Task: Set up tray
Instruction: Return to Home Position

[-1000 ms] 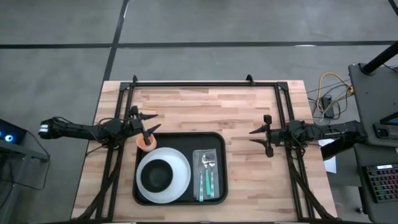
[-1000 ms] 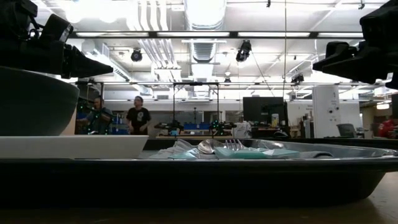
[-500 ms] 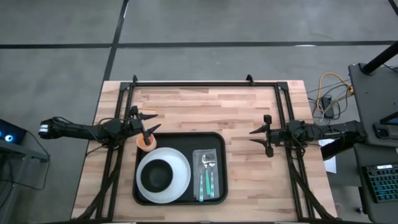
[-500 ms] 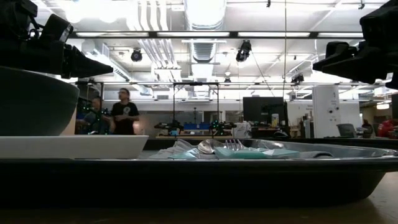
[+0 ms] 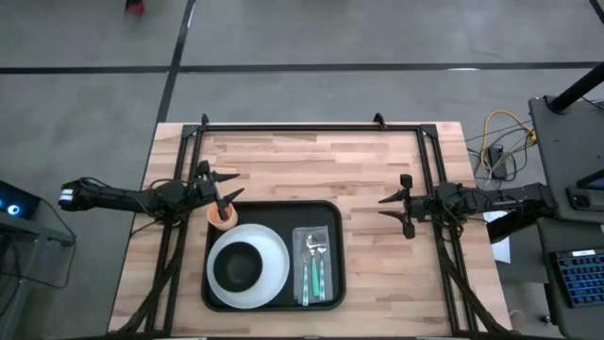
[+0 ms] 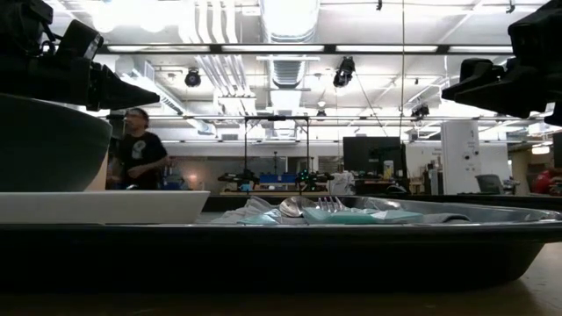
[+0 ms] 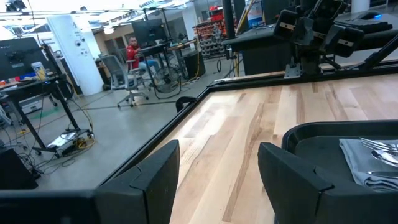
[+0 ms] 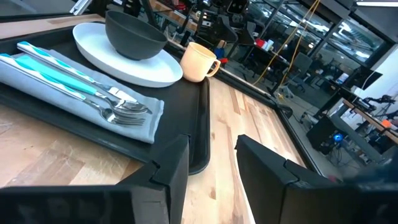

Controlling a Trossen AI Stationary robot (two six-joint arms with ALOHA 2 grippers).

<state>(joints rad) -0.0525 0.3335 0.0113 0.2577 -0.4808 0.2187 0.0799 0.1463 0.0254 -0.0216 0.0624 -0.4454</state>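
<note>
- Table (image 5: 311, 161): pale plank wood, bears everything listed.
- Tray (image 5: 283, 210): black, rectangular, rounded corners, low rim. Lies mid-table between the arms, looks fully laid.
- Plate (image 5: 276, 260): white, round, in the tray's left half.
- Bowl (image 5: 237, 267): dark, on the plate.
- Napkin (image 5: 327, 283): grey, in the tray's right half.
- Left gripper (image 5: 229, 188): fingers spread, empty, just beside the cup. Best drawn straight back from it, so no fingertip clips the rim.
- Right gripper (image 5: 383, 206): fingers spread, empty, over bare wood apart from the tray. Its path back looks free.
- Cup (image 5: 222, 216): small, tan, in the tray's corner beside the plate.
- Cutlery (image 5: 313, 269): green-handled, lengthwise on the napkin.
</note>
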